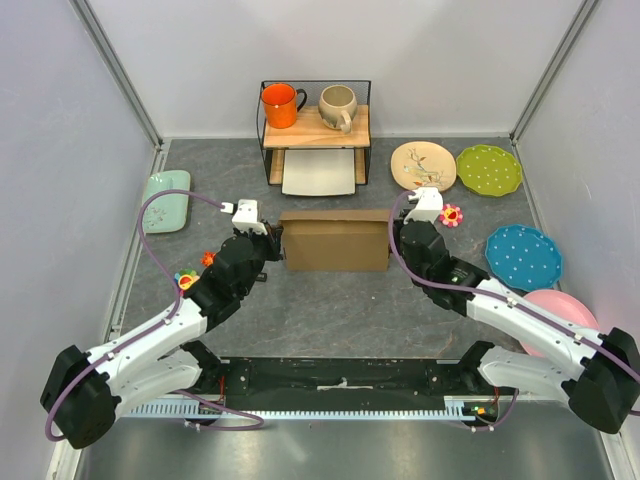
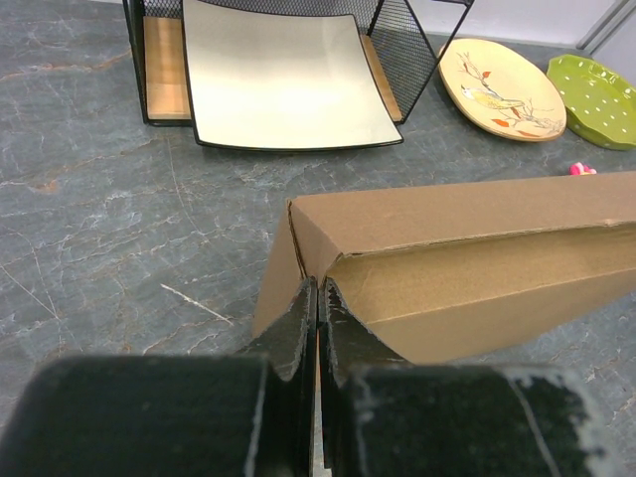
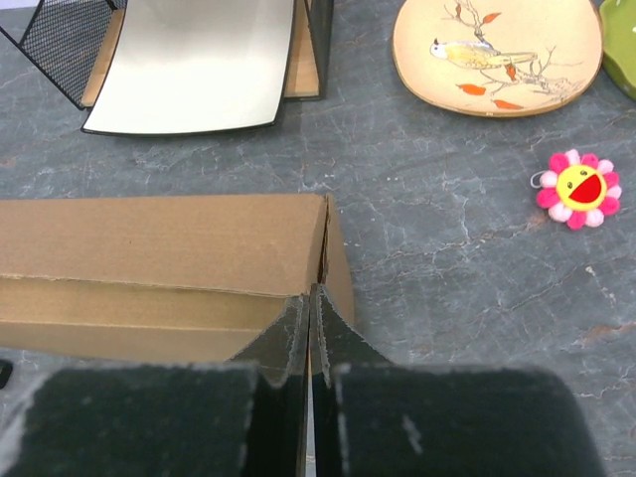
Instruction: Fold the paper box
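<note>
Between the arms, on the grey stone-patterned table (image 1: pixel 330 310), lies one shallow brown cardboard paper box (image 1: pixel 335 242), its long axis running left to right. The left gripper (image 2: pixel 318 313) meets its left end and the right gripper (image 3: pixel 310 316) its right end, equally near. Both jaws are pressed together, and I cannot tell whether cardboard is pinched between them.

Grey marbled table (image 1: pixel 330 320), paper box (image 1: pixel 335 240), wire rack (image 1: pixel 315 135), plates (image 1: pixel 423 165), flower toys (image 1: pixel 452 214)

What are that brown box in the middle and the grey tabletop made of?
The paper box: plain brown cardboard, matte, with creased folds and raw cut edges. The tabletop: looks like grey veined stone, or a print imitating it; the pictures leave that open.
</note>
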Motion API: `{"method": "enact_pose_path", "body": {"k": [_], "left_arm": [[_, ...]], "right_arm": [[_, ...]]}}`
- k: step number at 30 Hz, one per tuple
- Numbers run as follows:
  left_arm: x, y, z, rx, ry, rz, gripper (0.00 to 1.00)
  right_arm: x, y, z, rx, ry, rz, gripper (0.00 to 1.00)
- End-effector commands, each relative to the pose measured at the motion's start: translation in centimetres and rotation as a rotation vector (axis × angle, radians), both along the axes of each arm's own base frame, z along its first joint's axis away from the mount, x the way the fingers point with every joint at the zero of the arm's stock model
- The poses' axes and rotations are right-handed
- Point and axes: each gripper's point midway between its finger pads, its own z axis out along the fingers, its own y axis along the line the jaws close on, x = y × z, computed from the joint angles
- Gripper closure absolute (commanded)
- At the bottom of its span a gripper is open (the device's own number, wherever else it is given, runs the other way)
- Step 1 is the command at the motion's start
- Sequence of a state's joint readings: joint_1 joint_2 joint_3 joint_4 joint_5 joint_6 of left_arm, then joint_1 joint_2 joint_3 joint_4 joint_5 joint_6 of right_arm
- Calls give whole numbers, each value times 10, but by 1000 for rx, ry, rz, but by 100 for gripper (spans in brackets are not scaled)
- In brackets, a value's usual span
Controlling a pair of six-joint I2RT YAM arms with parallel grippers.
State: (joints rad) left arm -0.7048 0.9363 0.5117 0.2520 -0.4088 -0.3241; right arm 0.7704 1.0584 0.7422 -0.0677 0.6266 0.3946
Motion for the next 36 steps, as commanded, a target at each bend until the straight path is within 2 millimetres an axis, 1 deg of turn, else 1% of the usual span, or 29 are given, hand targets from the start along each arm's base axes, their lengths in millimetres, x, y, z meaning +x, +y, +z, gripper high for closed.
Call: {"method": "enact_pose_path", "body": {"k": [1, 6, 7, 8, 10, 11, 12, 13, 14, 15, 17, 18, 19, 23, 28, 36], "left_arm": [[-7, 3, -33, 96, 90, -18, 98], [-8, 3, -38, 95, 105, -14, 98], [-7, 3, -37, 94, 105, -12, 98], [-8, 4, -37, 94, 108, -10, 94], [-7, 5, -30, 94, 97, -7, 89], [-8, 5, -26, 97, 93, -8, 85], [-6, 5, -18, 97, 77, -9, 82], [-6, 6, -14, 103, 68, -6, 80], [-6, 6, -9, 105, 57, -8, 75], [-4, 8, -3, 117, 43, -2, 73], [-3, 9, 3, 123, 33, 2, 69], [-3, 10, 11, 123, 19, 1, 68], [-3, 9, 14, 120, 12, -3, 66], [-2, 9, 31, 109, -25, -8, 66], [2, 12, 34, 122, -34, 4, 70], [7, 8, 42, 104, -47, -3, 71]], "right_arm": [[-18, -17, -54, -76, 141, -34, 100], [-24, -21, -75, -92, 190, -45, 100], [-24, -21, -76, -90, 193, -49, 100], [-24, -21, -77, -88, 194, -51, 100], [-24, -20, -75, -84, 192, -50, 100], [-23, -20, -74, -83, 192, -51, 100], [-22, -19, -71, -81, 187, -50, 100], [-22, -19, -70, -83, 190, -52, 100], [-21, -19, -69, -86, 190, -55, 100], [-20, -17, -67, -82, 186, -53, 100], [-19, -17, -65, -83, 186, -54, 100], [-17, -15, -62, -81, 182, -51, 100], [-17, -16, -62, -85, 184, -52, 100], [-16, -14, -57, -80, 177, -49, 100], [-16, -15, -56, -84, 175, -50, 100], [-17, -15, -56, -88, 176, -46, 100]]}}
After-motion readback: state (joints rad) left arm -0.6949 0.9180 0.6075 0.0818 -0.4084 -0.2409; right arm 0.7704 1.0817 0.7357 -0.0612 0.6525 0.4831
